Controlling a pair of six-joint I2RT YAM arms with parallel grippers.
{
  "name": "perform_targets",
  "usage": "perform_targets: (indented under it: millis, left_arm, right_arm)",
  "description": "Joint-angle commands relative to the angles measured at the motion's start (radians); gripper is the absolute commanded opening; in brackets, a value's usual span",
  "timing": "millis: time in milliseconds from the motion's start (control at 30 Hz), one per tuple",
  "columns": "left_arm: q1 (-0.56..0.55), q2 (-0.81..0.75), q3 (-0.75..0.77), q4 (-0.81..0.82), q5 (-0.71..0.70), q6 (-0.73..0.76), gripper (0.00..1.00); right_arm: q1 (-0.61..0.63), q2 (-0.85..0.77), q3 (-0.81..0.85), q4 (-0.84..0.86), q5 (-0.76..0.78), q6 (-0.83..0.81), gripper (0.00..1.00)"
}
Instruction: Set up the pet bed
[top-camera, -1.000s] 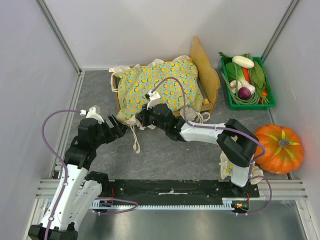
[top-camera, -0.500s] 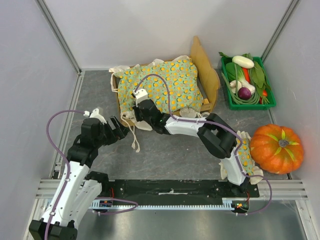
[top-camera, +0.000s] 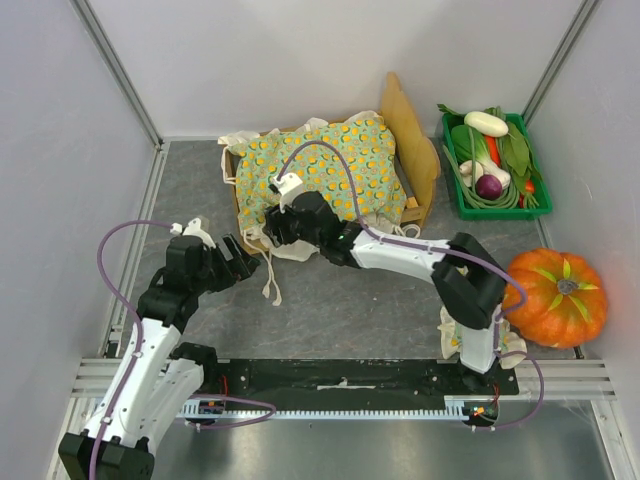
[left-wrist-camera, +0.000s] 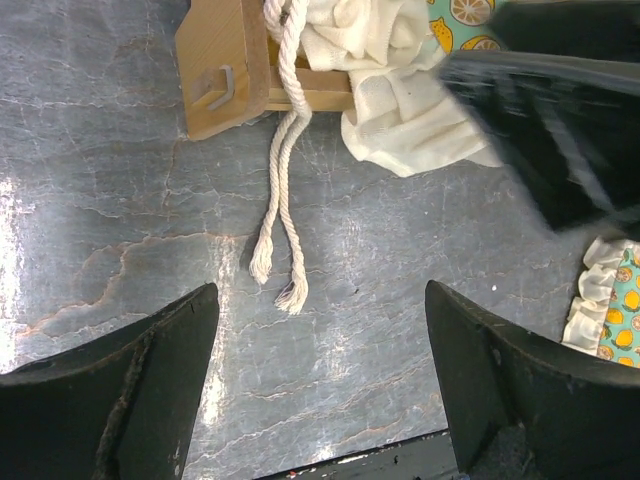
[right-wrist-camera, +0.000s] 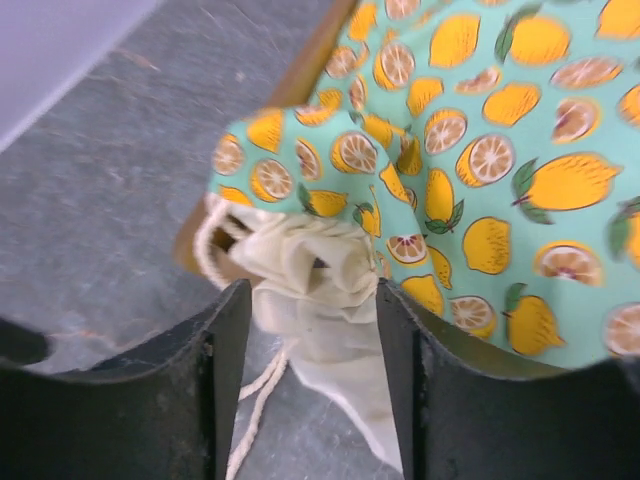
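Note:
The pet bed (top-camera: 408, 135) stands at the back of the table, its tall headboard on the right. A green lemon-print blanket (top-camera: 330, 170) lies over it, cream ruffle hanging off the near left corner. My right gripper (top-camera: 268, 232) is at that corner. In the right wrist view it (right-wrist-camera: 310, 300) is open, the cream ruffle (right-wrist-camera: 320, 265) loose between its fingers, beside the wooden frame edge (right-wrist-camera: 305, 75). My left gripper (top-camera: 243, 262) is open just left of it. It (left-wrist-camera: 320, 300) hovers over bare table, short of the bed's corner (left-wrist-camera: 215, 60) and the dangling cord (left-wrist-camera: 280, 220).
A green crate (top-camera: 455, 200) of toy vegetables stands at the back right, an orange pumpkin (top-camera: 555, 295) in front of it. A small ruffled pillow (top-camera: 450, 335) lies by the right arm's base. Grey walls close in the left, back and right.
My right gripper was shut on the blanket's corner and has opened, leaving the ruffle loose at the bed's near left corner. The left arm has barely moved.

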Motion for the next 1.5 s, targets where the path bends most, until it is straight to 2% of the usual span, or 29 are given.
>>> perform_targets:
  millis: [0, 200, 233, 300, 333, 567, 767, 867, 900, 967, 1000, 1100, 1233, 1467]
  left_arm:
    - [0.004, -0.002, 0.006, 0.035, 0.018, 0.000, 0.89]
    - [0.004, -0.016, -0.003, 0.025, 0.013, 0.002, 0.89]
    - [0.005, -0.016, -0.007, 0.025, 0.018, 0.002, 0.89]
    - [0.004, -0.015, -0.009, 0.025, 0.021, 0.002, 0.89]
    - [0.004, -0.013, -0.010, 0.025, 0.025, 0.000, 0.89]
    - [0.005, -0.016, 0.002, 0.018, 0.032, 0.006, 0.89]
    - [0.004, -0.025, -0.003, 0.013, 0.032, -0.002, 0.89]
    - [0.004, -0.025, 0.000, 0.007, 0.033, 0.002, 0.89]
    - [0.004, -0.027, 0.000, 0.005, 0.035, 0.002, 0.89]
    - [0.004, -0.033, 0.000, 0.004, 0.033, 0.002, 0.89]
    - [0.004, -0.036, 0.000, 0.005, 0.032, 0.000, 0.89]
    - [0.004, -0.033, -0.003, 0.010, 0.030, 0.000, 0.89]
    - [0.005, -0.027, -0.009, 0.022, 0.038, 0.002, 0.89]
    - [0.004, -0.021, -0.015, 0.035, 0.047, 0.002, 0.89]
  right_arm:
    - [-0.010, -0.180, -0.065, -0.024, -0.080, 0.002, 0.62]
    - [-0.016, -0.358, -0.313, -0.072, 0.050, 0.150, 0.68]
    - [-0.019, -0.384, -0.339, -0.078, 0.082, 0.175, 0.71]
    - [-0.024, -0.398, -0.399, -0.075, 0.087, 0.221, 0.72]
    - [-0.029, -0.397, -0.412, -0.074, 0.093, 0.230, 0.76]
    - [-0.078, -0.297, -0.358, -0.047, 0.113, 0.249, 0.79]
    - [-0.101, -0.205, -0.327, 0.061, 0.146, 0.289, 0.79]
    - [-0.102, -0.188, -0.370, 0.181, 0.123, 0.303, 0.63]
    - [-0.102, -0.193, -0.376, 0.219, 0.118, 0.304, 0.47]
    - [-0.102, -0.214, -0.387, 0.226, 0.107, 0.301, 0.35]
    - [-0.102, -0.225, -0.389, 0.218, 0.103, 0.296, 0.23]
    - [-0.102, -0.297, -0.402, 0.210, 0.112, 0.272, 0.09]
    - [-0.102, -0.332, -0.401, 0.229, 0.135, 0.209, 0.02]
    - [-0.102, -0.277, -0.372, 0.340, 0.256, 0.105, 0.06]
